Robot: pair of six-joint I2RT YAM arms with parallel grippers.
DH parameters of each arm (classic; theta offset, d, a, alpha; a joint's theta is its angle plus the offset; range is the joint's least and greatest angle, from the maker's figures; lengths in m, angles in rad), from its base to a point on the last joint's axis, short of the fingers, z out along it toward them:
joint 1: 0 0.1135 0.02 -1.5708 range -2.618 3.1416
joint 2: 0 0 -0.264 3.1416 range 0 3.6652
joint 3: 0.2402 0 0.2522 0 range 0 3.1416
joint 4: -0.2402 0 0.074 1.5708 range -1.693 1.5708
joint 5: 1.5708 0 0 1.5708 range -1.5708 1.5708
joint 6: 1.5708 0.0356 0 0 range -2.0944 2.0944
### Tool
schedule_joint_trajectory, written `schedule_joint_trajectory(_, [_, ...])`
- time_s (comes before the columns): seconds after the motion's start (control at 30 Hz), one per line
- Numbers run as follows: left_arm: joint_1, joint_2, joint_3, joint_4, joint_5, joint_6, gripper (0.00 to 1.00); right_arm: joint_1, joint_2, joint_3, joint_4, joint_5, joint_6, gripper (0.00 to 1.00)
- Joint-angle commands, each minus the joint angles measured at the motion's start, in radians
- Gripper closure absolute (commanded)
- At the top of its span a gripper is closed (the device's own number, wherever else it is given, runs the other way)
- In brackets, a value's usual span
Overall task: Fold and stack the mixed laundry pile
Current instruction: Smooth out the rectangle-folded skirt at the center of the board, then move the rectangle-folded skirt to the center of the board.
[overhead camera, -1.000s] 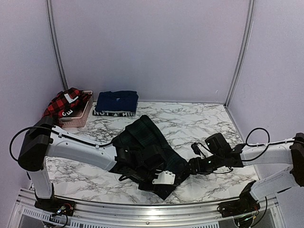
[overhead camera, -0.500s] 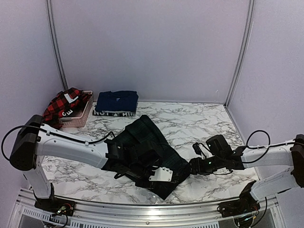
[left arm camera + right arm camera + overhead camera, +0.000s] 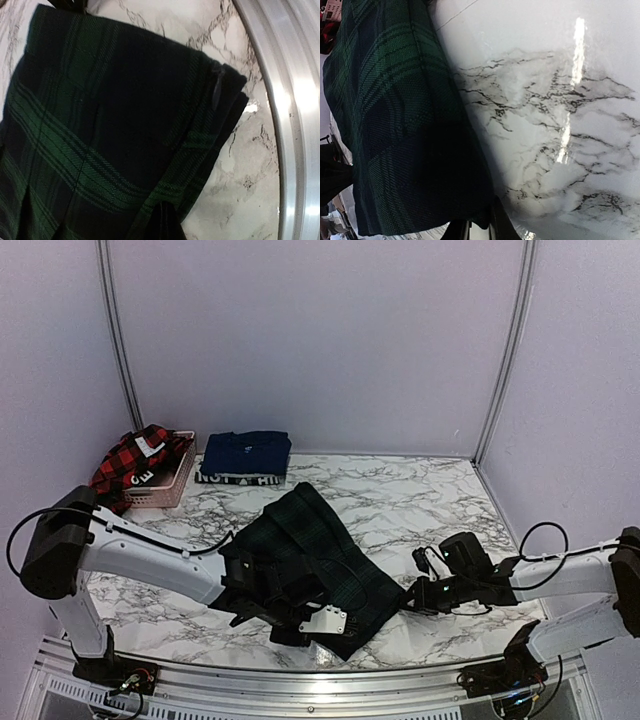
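Observation:
The dark green plaid piece (image 3: 310, 540) lies spread across the middle of the marble table (image 3: 420, 490). My left gripper (image 3: 335, 623) is at its near edge; in the left wrist view the fingers (image 3: 162, 220) are pressed together on a fold of the plaid (image 3: 100, 100). My right gripper (image 3: 405, 602) sits at the cloth's right edge, and in the right wrist view its gripper (image 3: 480, 232) is still slightly open beside the plaid (image 3: 395, 125) hem. A folded navy piece (image 3: 245, 452) with a white lettered band (image 3: 235, 478) rests at the back. A red-and-black checked shirt (image 3: 135, 455) hangs over the basket.
A pink perforated basket (image 3: 165, 485) stands at the back left against the wall. The table's metal rail (image 3: 320, 680) runs along the near edge, close to the plaid's corner. Pale walls enclose the back and sides.
My right gripper has narrowed beside the plaid's right edge but is still slightly open. My left gripper, open a second ago, is shut, and that arm has drawn a little to the left.

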Motion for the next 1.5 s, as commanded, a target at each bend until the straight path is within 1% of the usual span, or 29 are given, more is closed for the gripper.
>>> schedule_joint_trajectory(0.0, [-0.005,0.049,-0.034,0.039,-0.063,-0.047,1.0,-0.006,0.006,-0.01,-0.009,-0.03,0.029,0.87])
schedule_joint_trajectory(0.03, [-0.005,0.041,-0.038,0.04,-0.069,-0.056,0.99,-0.006,-0.007,-0.002,-0.034,-0.042,0.023,0.84])
schedule_joint_trajectory(0.07, [-0.005,0.027,-0.046,0.043,-0.071,-0.067,0.95,-0.006,-0.027,0.016,-0.071,-0.053,0.012,0.8])
schedule_joint_trajectory(0.2, [-0.005,-0.127,-0.133,0.086,-0.059,-0.137,0.7,-0.005,-0.171,0.093,-0.304,-0.024,-0.022,0.56])
schedule_joint_trajectory(0.23, [-0.005,-0.174,-0.156,0.098,-0.064,-0.162,0.63,-0.006,-0.214,0.106,-0.346,-0.017,-0.02,0.52])
schedule_joint_trajectory(0.27, [-0.005,-0.227,-0.178,0.109,-0.07,-0.188,0.51,-0.007,-0.253,0.116,-0.385,-0.017,-0.02,0.48])
schedule_joint_trajectory(0.33, [-0.004,-0.324,-0.221,0.145,-0.107,-0.249,0.13,-0.012,-0.314,0.133,-0.413,-0.03,-0.02,0.41])
schedule_joint_trajectory(0.37, [-0.003,-0.368,-0.239,0.168,-0.135,-0.289,0.03,-0.013,-0.333,0.139,-0.415,-0.036,-0.023,0.38])
schedule_joint_trajectory(0.43, [0.004,-0.429,-0.26,0.209,-0.185,-0.381,0.01,-0.023,-0.331,0.152,-0.401,-0.032,-0.037,0.31])
schedule_joint_trajectory(0.5, [0.012,-0.456,-0.265,0.241,-0.223,-0.509,0.01,-0.035,-0.271,0.161,-0.348,-0.038,-0.054,0.3])
schedule_joint_trajectory(0.57, [0.02,-0.445,-0.247,0.248,-0.215,-0.622,0.01,-0.04,-0.156,0.19,-0.288,-0.042,-0.082,0.32])
schedule_joint_trajectory(0.63, [0.028,-0.403,-0.21,0.231,-0.196,-0.695,0.01,-0.042,-0.008,0.244,-0.262,-0.034,-0.118,0.36])
schedule_joint_trajectory(0.73, [0.057,-0.302,-0.144,0.144,-0.211,-0.818,0.01,-0.046,0.147,0.343,-0.256,-0.015,-0.173,0.39])
schedule_joint_trajectory(0.87, [0.16,-0.215,-0.168,0.134,-0.157,-0.954,0.02,-0.052,0.297,0.434,-0.272,0.017,-0.248,0.39])
schedule_joint_trajectory(0.9, [0.189,-0.187,-0.168,0.125,-0.139,-0.973,0.03,-0.052,0.331,0.442,-0.28,0.012,-0.264,0.39])
schedule_joint_trajectory(0.93, [0.222,-0.159,-0.165,0.109,-0.117,-0.988,0.07,-0.052,0.359,0.442,-0.278,-0.003,-0.274,0.41])
schedule_joint_trajectory(1.0, [0.283,-0.106,-0.168,0.104,-0.072,-0.996,0.15,-0.042,0.405,0.422,-0.251,-0.053,-0.274,0.47])
schedule_joint_trajectory(1.07, [0.313,-0.055,-0.158,0.106,-0.046,-0.966,0.19,-0.009,0.427,0.394,-0.219,-0.087,-0.249,0.51])
schedule_joint_trajectory(1.13, [0.338,-0.005,-0.133,0.098,-0.044,-0.922,0.23,0.049,0.43,0.367,-0.183,-0.11,-0.2,0.54])
schedule_joint_trajectory(1.2, [0.365,0.031,-0.106,0.089,-0.048,-0.879,0.25,0.131,0.423,0.345,-0.141,-0.134,-0.133,0.56])
schedule_joint_trajectory(1.27, [0.397,0.044,-0.089,0.077,-0.077,-0.833,0.25,0.193,0.408,0.33,-0.107,-0.154,-0.059,0.57])
schedule_joint_trajectory(1.37, [0.423,-0.019,-0.098,0.075,-0.102,-0.761,0.21,0.243,0.365,0.321,-0.088,-0.164,0.038,0.56])
schedule_joint_trajectory(1.43, [0.412,-0.102,-0.124,0.076,-0.081,-0.719,0.15,0.25,0.319,0.315,-0.07,-0.183,0.075,0.51])
schedule_joint_trajectory(1.47, [0.384,-0.157,-0.146,0.078,-0.076,-0.696,0.08,0.251,0.297,0.317,-0.065,-0.193,0.084,0.49])
